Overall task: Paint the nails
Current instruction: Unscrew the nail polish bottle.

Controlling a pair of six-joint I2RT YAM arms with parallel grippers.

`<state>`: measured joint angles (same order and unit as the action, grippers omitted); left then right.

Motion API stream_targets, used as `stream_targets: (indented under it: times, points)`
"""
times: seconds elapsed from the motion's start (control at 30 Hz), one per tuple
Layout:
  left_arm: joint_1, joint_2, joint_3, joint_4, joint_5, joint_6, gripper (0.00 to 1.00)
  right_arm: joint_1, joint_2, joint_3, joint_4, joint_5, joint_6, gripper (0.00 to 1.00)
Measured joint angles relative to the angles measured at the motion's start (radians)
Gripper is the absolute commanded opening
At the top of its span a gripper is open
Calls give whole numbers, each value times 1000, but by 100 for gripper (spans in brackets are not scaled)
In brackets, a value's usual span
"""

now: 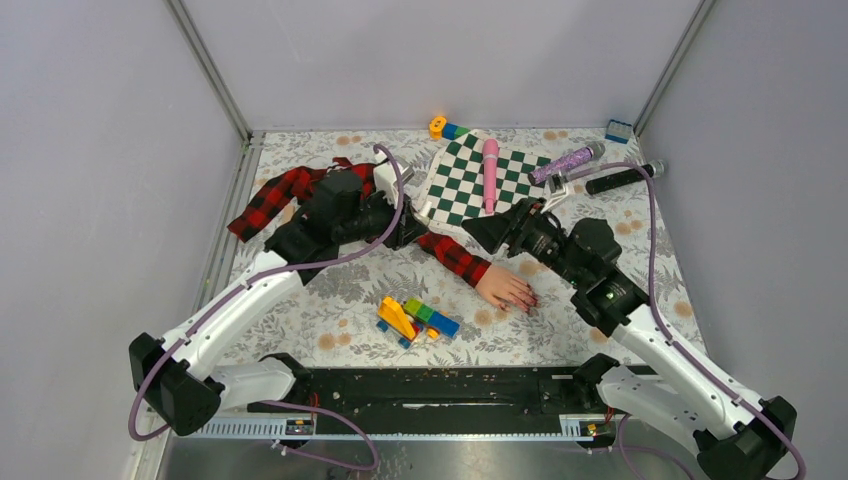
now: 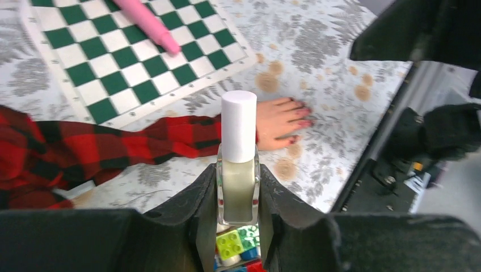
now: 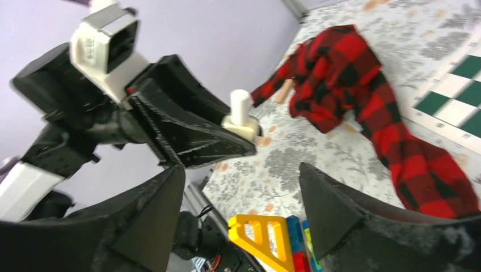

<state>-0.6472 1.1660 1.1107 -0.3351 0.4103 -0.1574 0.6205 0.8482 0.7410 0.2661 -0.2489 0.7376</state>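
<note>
Left gripper point(image 2: 238, 173) clamps bottle point(image 2: 238, 190) upright, right gripper point(image 3: 241, 187) gapes empty at 3 o'clock: pinch white cap point(image 2: 239, 127) squarely, unscrew level, then nails point(image 2: 307, 123).

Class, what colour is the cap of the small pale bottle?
White cylindrical cap; the left wrist view shows it best.

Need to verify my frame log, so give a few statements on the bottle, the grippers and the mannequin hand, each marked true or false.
1. The left gripper grips a white-capped bottle. True.
2. The bottle's cap is off. False: the cap is on.
3. The right gripper is shut on a brush. False: it is open and empty.
4. The mannequin hand lies on the checkerboard. False: it lies on the floral cloth, apart from the board.
5. The nails are dark red. True.
</note>
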Motion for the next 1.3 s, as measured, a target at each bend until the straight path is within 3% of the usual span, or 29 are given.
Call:
stream_targets:
  times: [0.2,0.4,0.8,1.17,1.3]
  points:
    - [-11,-19,-53,21,-123,47,0,5,-17,0,-118,151,12,65]
    - [-108,-19,-70,-20,-181,83,0,67,80,83,-216,235,-17,65]
    - [-114,-19,-70,-30,-232,98,0,126,146,161,-262,285,-22,56]
    - [-125,-19,-70,-30,-231,97,0,139,276,227,-267,247,8,53]
    - [-125,-19,-70,-30,-231,97,0,140,309,235,-256,216,32,47]
